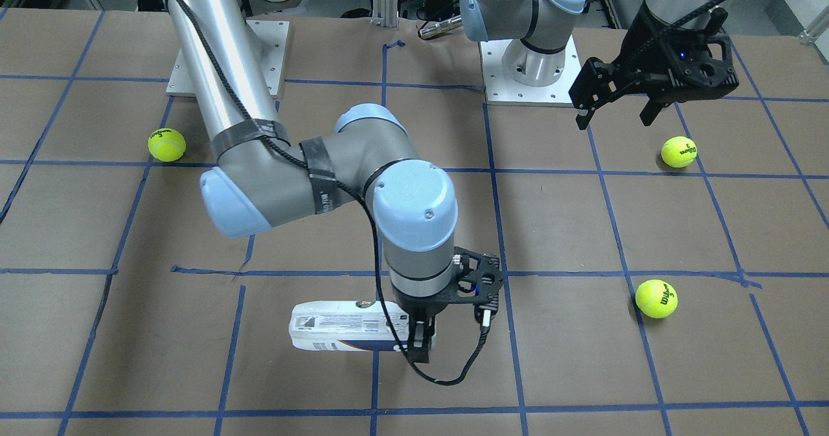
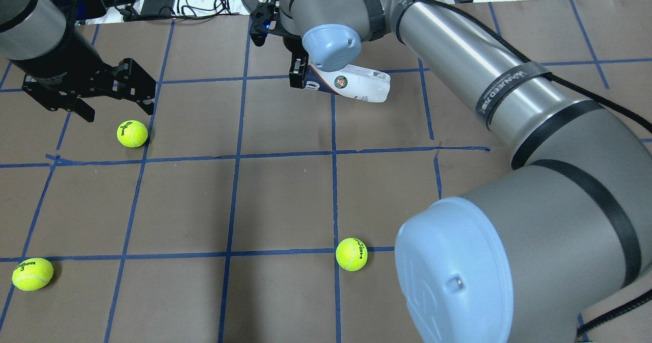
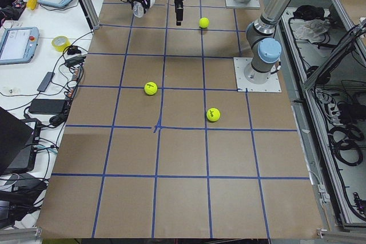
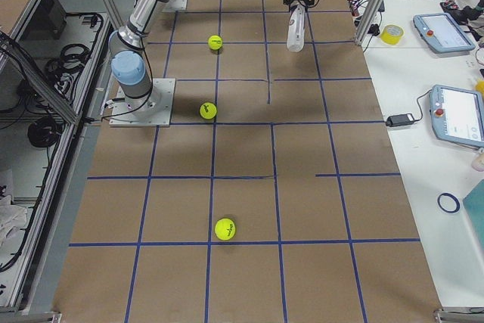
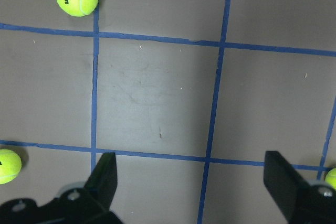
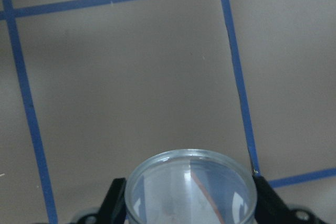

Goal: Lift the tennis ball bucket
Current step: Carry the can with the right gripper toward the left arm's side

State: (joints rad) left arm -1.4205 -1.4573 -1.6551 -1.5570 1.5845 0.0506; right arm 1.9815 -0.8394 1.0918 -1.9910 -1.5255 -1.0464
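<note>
The tennis ball bucket is a slim clear can with a white and navy label and a round emblem. It lies roughly level at the far middle of the table in the overhead view. My right gripper is shut on one end of it from above. In the right wrist view the can's round clear end sits between the two fingers. I cannot tell whether the can touches the table. My left gripper is open and empty, hovering well to the left of the can, also seen in the left wrist view.
Four yellow-green tennis balls lie loose on the brown gridded table: one just below my left gripper, one at the near left, one near the middle front, one at the near right. My right arm spans the right half. Cables lie along the far edge.
</note>
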